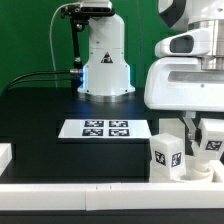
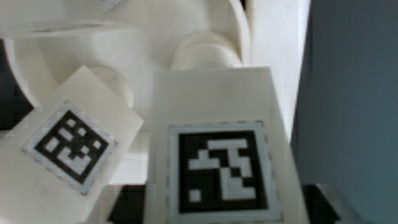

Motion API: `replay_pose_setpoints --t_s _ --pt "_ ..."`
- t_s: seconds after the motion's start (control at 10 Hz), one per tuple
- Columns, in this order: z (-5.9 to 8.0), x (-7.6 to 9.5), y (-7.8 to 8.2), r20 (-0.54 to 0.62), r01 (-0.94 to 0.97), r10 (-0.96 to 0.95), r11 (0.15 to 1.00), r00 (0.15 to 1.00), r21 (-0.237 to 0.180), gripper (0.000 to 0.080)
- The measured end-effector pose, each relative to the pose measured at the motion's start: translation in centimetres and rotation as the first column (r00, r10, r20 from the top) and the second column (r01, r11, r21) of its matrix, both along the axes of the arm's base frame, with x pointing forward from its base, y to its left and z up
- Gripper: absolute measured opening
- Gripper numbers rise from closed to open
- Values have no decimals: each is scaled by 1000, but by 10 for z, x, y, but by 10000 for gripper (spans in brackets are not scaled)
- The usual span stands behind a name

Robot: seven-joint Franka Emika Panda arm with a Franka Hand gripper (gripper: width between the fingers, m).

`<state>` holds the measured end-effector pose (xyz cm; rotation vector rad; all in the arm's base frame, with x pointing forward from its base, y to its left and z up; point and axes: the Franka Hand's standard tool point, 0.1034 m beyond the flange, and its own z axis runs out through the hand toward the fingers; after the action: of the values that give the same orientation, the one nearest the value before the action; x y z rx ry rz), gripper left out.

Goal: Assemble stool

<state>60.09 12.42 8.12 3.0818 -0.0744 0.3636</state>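
Two-finger gripper (image 1: 193, 132) at 4 o'clock of thin white marker board (image 1: 105, 129), straddling chunky white tagged plastic stool leg (image 2: 217, 150), clamped or loose unclear

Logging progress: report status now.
Gripper low at legs, grip unclear. Two tagged legs beside rail. No obstruction seen.

The marker board (image 1: 105, 128) is lying flat at mid-desk (image 1: 40, 110). A white rail (image 1: 80, 190) is running along the desk's near edge.
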Motion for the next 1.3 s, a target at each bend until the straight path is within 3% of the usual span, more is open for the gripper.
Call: replay_pose_setpoints --t_s 0.7,1.3 --pt "-8 -3 1 -2 -4 4 1000 1000 -6 331" --pt "-10 -5 5 76 -8 9 1000 997 -14 331"
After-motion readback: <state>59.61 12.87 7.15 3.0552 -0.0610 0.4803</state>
